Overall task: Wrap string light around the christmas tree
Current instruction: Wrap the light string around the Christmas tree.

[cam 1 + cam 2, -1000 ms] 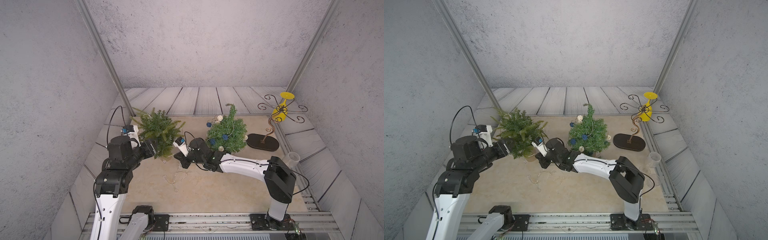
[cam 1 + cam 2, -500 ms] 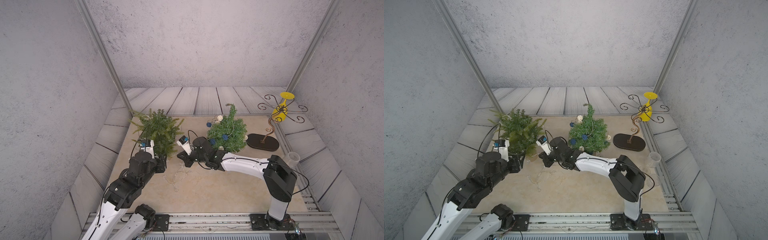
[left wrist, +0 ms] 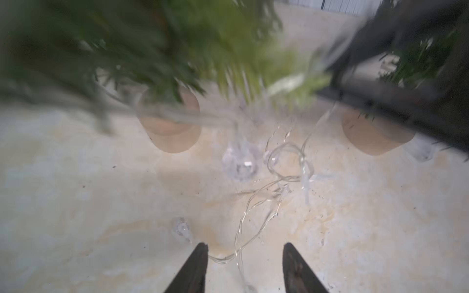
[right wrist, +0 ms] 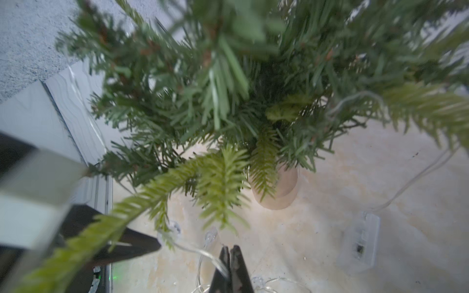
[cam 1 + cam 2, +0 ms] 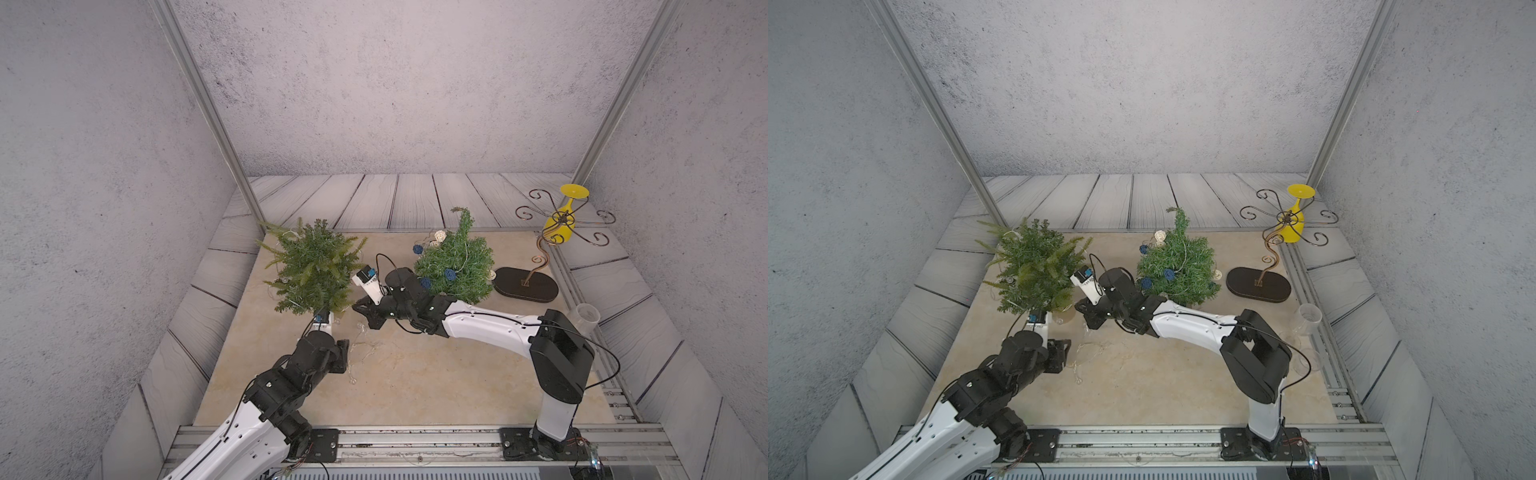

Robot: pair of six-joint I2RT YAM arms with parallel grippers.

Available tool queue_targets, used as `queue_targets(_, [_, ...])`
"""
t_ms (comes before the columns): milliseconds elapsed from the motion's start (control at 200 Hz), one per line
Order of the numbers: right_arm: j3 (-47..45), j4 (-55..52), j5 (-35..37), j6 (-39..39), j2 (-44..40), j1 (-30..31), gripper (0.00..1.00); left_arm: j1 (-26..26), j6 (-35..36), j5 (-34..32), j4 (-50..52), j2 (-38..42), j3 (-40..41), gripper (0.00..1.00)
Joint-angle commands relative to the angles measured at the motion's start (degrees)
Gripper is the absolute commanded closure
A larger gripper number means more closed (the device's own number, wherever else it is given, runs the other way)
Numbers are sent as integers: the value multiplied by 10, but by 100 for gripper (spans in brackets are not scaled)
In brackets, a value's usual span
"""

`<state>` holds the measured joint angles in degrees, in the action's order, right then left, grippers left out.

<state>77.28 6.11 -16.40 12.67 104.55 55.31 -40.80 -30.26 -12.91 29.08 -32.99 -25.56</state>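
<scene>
String light (image 3: 279, 187) lies mostly as a loose tangle on the desk (image 5: 415, 386) in front of the christmas tree (image 5: 313, 266), between the two arms. A few strands look draped in the branches. Its clear battery box (image 4: 357, 243) sits on the desk near the pot (image 4: 275, 187).

Right jaws are pressed together, pinching the wire up beside the tree's branches. Left jaws are spread, low over the desk, with a wire loop lying between them and nothing gripped.

Step in hand, my read: left takes up the slack. To do it well:
- close on a single strand, not on a bulb
- lift clear of the desk before carrying it round
- keep right's pinch as the anchor so the line doesn't drag off
- lead the wire in behind the outer tips so it catches

Risks: tipping the pot, snagging the decorated tree (image 5: 455, 266) next door.
</scene>
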Motion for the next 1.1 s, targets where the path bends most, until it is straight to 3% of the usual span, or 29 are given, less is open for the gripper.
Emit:
queue_targets(0, [11, -16, -3, 19, -10, -1, 100, -34, 11, -31, -88, 8, 25, 48])
queue_targets(220, [7, -13, -15, 36, -23, -1, 100, -49, 45, -46, -239, -31, 108, 41])
queue_targets(425, [-3, 3, -37, 50, -27, 0, 100, -49, 35, -73, -346, -124, 136, 44])
queue_targets(525, [-5, 2, -39, 52, -32, 1, 100, -49, 29, -69, -391, -169, 140, 55])
queue_targets(641, [-5, -4, -36, 46, -36, 3, 100, -51, 32, -50, -399, -183, 134, 100])
queue_targets(946, [-7, -16, 3, 27, -38, 3, 99, -53, 16, 32, -257, 13, 125, 100])
queue_targets(1011, [-6, -15, 5, 29, -36, 3, 100, -53, 15, 2, -251, 24, 135, 100])
queue_targets(1096, [-6, -13, -1, 33, -36, 2, 100, -53, 12, -66, -226, -17, 131, 100])
